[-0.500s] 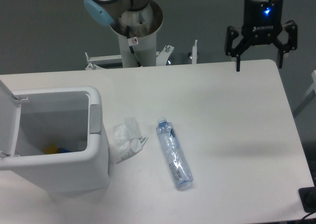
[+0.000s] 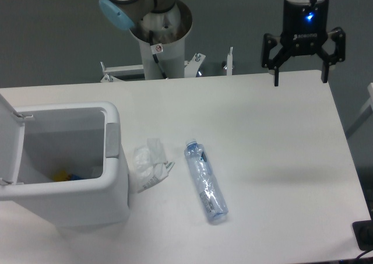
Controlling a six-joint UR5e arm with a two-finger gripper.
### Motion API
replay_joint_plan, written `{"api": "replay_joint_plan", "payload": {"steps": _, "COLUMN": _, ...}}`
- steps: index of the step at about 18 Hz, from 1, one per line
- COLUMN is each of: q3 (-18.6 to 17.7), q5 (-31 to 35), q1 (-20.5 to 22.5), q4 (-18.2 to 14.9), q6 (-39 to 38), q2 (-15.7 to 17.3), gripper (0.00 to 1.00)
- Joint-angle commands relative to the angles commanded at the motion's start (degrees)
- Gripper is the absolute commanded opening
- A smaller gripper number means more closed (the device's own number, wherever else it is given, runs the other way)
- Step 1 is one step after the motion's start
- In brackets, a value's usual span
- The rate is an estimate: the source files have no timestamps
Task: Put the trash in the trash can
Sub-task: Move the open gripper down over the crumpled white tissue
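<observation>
A crumpled white wrapper [image 2: 148, 164] lies on the table just right of the trash can [image 2: 115, 159]. To its right a clear bluish plastic bottle [image 2: 205, 180] lies on its side, cap end pointing toward the table's far edge. The trash can is a large white bin at the left with its lid [image 2: 9, 137] swung up; some yellow and blue items show at its bottom. My gripper [image 2: 299, 77] hangs open and empty above the table's far right edge, well away from both pieces of trash.
The arm's base column [image 2: 160, 37] with a metal bracket stands behind the table's far edge. The table's right edge [image 2: 348, 153] runs diagonally below the gripper. A dark object [image 2: 364, 235] sits at the bottom right corner.
The gripper has shifted slightly left. The wrapper, bottle and bin have not moved.
</observation>
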State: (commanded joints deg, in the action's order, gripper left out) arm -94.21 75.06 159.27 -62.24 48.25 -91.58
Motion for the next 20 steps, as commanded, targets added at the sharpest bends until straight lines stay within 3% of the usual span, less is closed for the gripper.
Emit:
{"api": "replay_joint_plan", "payload": {"steps": 4, "q3": -7.81, "q5": 0.0, "q1": -3.17, "q4": 7.46, "q6": -0.35, "q2": 1.23, "gripper": 1.0}}
{"api": "replay_joint_plan", "payload": {"steps": 6, "q3": -11.16, "q5": 0.0, "q1": -6.24, "q4": 9.41, "q6": 0.09, "q2": 2.02, "gripper": 1.0}}
{"api": "replay_joint_plan", "payload": {"steps": 9, "q3": -15.12, "q5": 0.09, "q1": -10.63, "q4": 9.24, "q6": 2.62, "q2": 4.22, "gripper": 1.0}}
{"api": "replay_joint_plan", "payload": {"steps": 13, "q3": -20.04, "q5": 0.18, "q1": -16.69, "q4": 9.24, "q6": 10.0, "q2": 3.7, "gripper": 1.0}}
{"api": "replay_joint_plan", "payload": {"steps": 17, "q3": -24.95, "q5": 0.18, "q1": -23.29, "q4": 9.67, "q6": 9.24, "q2": 2.29, "gripper": 1.0}}
{"api": "replay_joint_plan", "payload": {"steps": 20, "q3": -24.98, "q5": 0.09, "q1": -25.32, "q4": 10.03, "q6": 5.9, "q2": -1.48, "gripper": 1.0}}
